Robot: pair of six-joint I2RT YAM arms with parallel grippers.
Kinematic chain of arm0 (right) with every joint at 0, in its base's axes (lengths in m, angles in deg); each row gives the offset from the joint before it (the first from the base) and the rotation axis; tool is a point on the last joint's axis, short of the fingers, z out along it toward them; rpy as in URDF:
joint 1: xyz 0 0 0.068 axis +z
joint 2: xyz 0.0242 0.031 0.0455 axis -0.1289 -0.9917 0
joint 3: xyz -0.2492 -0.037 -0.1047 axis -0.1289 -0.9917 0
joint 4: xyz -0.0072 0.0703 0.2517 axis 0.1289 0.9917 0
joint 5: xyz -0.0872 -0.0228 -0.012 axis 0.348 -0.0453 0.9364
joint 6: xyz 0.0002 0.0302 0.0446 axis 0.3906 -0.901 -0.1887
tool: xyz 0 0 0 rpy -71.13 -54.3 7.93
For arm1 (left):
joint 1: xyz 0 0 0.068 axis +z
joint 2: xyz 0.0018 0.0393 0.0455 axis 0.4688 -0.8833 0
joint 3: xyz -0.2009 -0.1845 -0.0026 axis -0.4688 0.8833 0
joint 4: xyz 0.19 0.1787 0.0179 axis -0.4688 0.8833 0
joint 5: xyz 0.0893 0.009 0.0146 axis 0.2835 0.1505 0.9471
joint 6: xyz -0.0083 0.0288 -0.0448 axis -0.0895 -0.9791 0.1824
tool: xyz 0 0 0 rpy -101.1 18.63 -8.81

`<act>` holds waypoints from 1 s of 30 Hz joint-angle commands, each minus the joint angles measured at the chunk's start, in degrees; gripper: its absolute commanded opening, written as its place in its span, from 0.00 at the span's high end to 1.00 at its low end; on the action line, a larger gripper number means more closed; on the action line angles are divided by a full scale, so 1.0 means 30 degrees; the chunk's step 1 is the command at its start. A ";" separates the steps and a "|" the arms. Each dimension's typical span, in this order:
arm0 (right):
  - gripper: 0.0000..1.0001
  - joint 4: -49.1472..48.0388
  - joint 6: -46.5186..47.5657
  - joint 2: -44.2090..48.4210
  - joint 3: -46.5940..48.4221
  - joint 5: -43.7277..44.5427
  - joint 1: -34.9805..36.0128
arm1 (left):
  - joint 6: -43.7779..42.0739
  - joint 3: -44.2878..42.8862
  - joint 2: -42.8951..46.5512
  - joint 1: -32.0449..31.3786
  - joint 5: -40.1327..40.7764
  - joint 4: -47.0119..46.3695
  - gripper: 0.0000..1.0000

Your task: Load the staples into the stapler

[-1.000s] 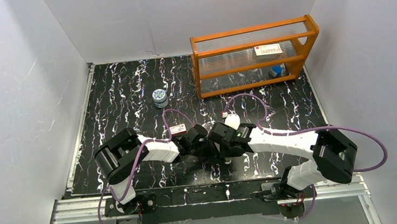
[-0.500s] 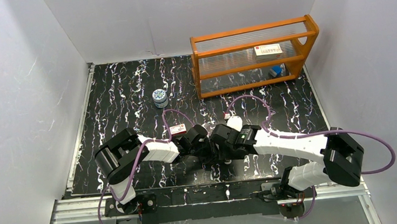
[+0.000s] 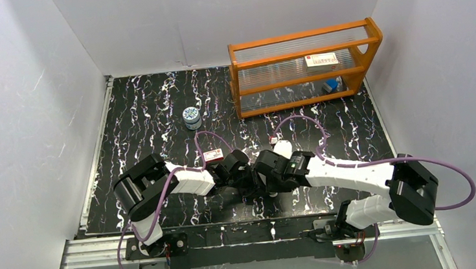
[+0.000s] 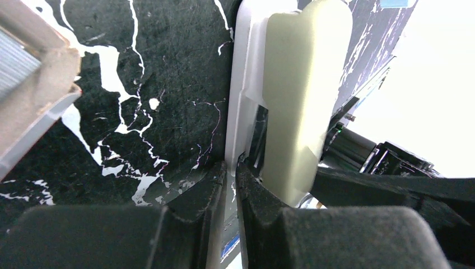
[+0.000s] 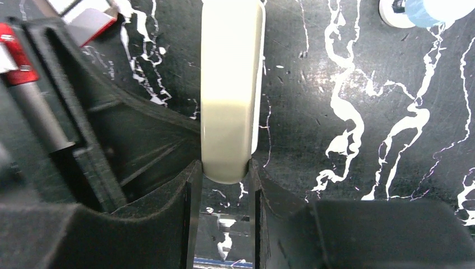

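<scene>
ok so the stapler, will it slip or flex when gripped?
Probably stiff: the stapler looks like a straight moulded shell, with no sag where the right gripper pinches its end. Possibly slippery: the surface is smooth, with rounded edges. It may hinge open, since the left gripper seems to pinch only the thin lower part.

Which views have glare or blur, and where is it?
Left wrist view: the upper right is washed out to white, and the near fingers are blurred. Right wrist view: glare bleaches the far part of the stapler. Top view: even light, sharp.
</scene>
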 commanded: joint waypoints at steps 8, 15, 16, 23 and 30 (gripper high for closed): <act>0.78 -0.1796 -0.1218 0.0880 -0.4397 -0.1420 -0.0577 | -0.0789 0.0109 -0.0298 0.0152 0.0945 0.1551 0.87; 0.80 -0.3231 -0.0584 0.0056 -0.5305 -0.2913 -0.1246 | -0.0827 0.0100 -0.0233 0.0151 0.1019 0.1542 0.87; 0.80 -0.3347 -0.0665 -0.0029 -0.5549 -0.3112 -0.1269 | -0.0846 0.0123 -0.0167 0.0145 0.1016 0.1535 0.87; 0.81 -0.3385 -0.1045 0.0608 -0.6582 -0.3334 -0.1419 | -0.0923 0.0375 0.0113 0.0132 0.1053 0.1292 0.87; 0.66 0.0860 -0.0677 0.2261 -0.2716 -0.0101 -0.1513 | -0.1311 0.0132 0.0398 0.0152 0.1214 0.1712 0.87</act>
